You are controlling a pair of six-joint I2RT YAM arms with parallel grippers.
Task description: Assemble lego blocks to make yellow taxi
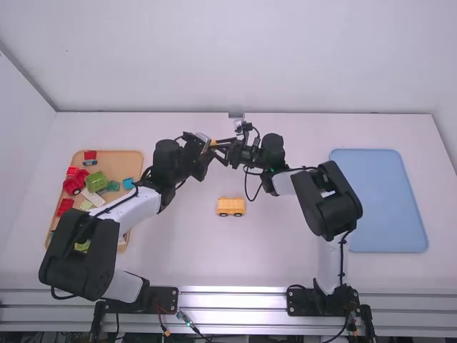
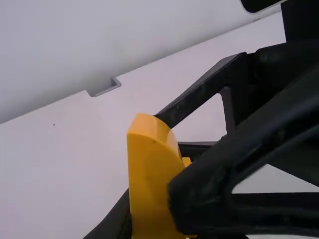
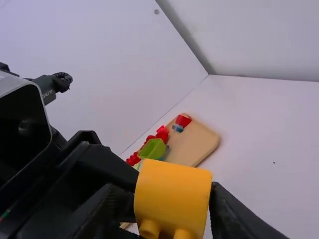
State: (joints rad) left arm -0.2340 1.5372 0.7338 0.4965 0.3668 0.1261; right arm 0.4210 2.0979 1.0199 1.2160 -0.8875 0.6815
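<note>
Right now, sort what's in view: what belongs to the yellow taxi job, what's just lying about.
Taxi job:
- yellow block, held aloft
- yellow wheeled piece, mid-table

Likely just lying about:
- tan tray
- its red car-shaped piece
- its green block
- blue tray

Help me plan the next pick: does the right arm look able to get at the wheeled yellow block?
Probably not yet: its jaws are closed on the raised yellow block. The wheeled block looks near enough, with nothing against it.

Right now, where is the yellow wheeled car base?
In the high view, the yellow wheeled car base stands on the table, between the tan tray, left, and the blue tray, right.
</note>
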